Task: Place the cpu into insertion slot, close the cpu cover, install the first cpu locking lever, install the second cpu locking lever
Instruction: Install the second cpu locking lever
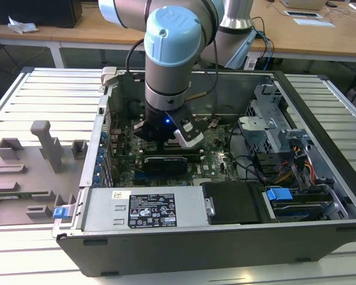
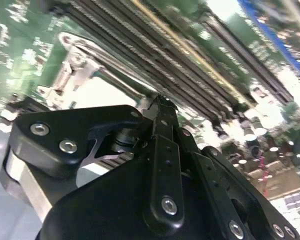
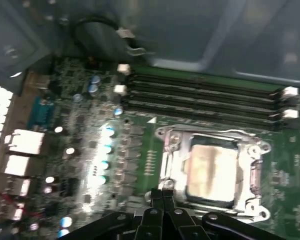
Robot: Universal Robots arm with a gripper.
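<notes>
Tool (image 3: 162,196), fingertips drawn together and gripping nothing visible, poised at the near edge of the cpu cover (image 3: 250,155), which lies shut over the cpu (image 3: 210,170) seated in its insertion slot; a slipped fingertip might scrape the neighbouring motherboard (image 3: 115,160).

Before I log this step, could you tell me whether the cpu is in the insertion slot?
In: the cpu lies flat inside the insertion slot.

In the exterior view, a white-and-black rating label (image 1: 153,212) is lying on the power supply housing (image 1: 142,209) and is carrying rows of print and certification marks; none of it is resolving into legible characters. No other text is showing legibly.
</notes>
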